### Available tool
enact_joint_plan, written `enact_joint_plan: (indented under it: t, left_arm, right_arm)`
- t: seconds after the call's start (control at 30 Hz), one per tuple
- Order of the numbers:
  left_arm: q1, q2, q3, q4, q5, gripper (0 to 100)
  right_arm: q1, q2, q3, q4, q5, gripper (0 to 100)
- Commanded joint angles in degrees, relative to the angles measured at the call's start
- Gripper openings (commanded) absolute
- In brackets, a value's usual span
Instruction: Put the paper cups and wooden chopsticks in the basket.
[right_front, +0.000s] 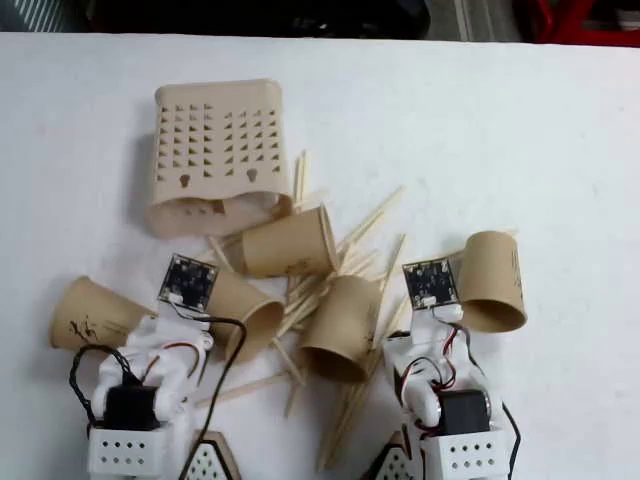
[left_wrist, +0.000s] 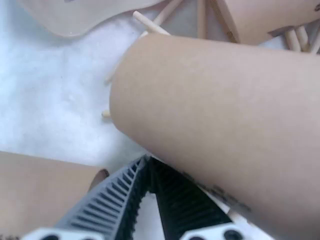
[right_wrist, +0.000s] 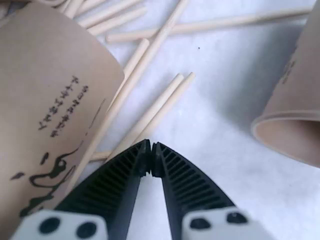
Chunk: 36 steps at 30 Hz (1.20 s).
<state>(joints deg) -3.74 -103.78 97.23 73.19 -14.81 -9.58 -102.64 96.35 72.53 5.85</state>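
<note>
High view: the basket (right_front: 215, 150) lay tipped on its side at the far part of the table (right_front: 520, 120), mouth toward the arms. Five paper cups (right_front: 288, 243) sprawled among scattered chopsticks (right_front: 370, 225), none inside.

Left wrist view: the left gripper (left_wrist: 150, 165) was clenched on nothing, its tips beside a cup (left_wrist: 225, 115).

Right wrist view: the right gripper (right_wrist: 150, 147) was pinched closed and empty, near a chopstick pair (right_wrist: 155, 107).

The cups looked light and crushable, so the stiffer rim seemed the best hold. The sticks looked stiff, smooth and likely to roll, so mid-length seemed best.
</note>
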Motion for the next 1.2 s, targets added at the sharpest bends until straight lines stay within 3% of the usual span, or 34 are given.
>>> enact_joint_plan:
  t: [0.0, 0.17, 0.33, 0.5, 0.67, 0.77, 0.97, 1.17]
  left_arm:
    - [0.7, -0.5, -0.3, 0.3, -0.4, 2]
    - [0.6, -0.6, -0.9, 0.3, -0.7, 2]
    - [0.4, -0.6, -10.9, -0.3, -0.8, 2]
    - [0.3, -0.6, -16.1, -2.8, -0.8, 2]
    - [-4.5, -0.6, -16.5, -5.9, -0.8, 2]
    - [-10.2, -0.6, -16.3, -8.6, -0.8, 2]
    - [-17.1, -0.6, -13.7, -9.8, -0.6, 2]
    - [-17.2, -0.7, -13.4, -9.8, -0.3, 8]
  right_arm:
    - [-0.2, -0.5, 0.5, 0.2, 0.6, 1.8]
    - [-0.2, -0.5, 0.5, 0.2, 0.4, 1.8]
    - [0.4, -0.6, -1.1, -0.8, 0.6, 1.8]
    - [6.7, -0.6, -7.5, -2.7, 1.0, 1.9]
    - [12.7, -0.5, -13.2, -9.6, 17.3, 13.5]
    - [14.5, -0.4, -18.1, -11.6, 18.7, 21.2]
    - [7.1, 4.6, -32.6, -11.6, 22.0, 18.7]
    - [-4.0, 31.9, -51.5, -10.2, 22.2, 18.7]
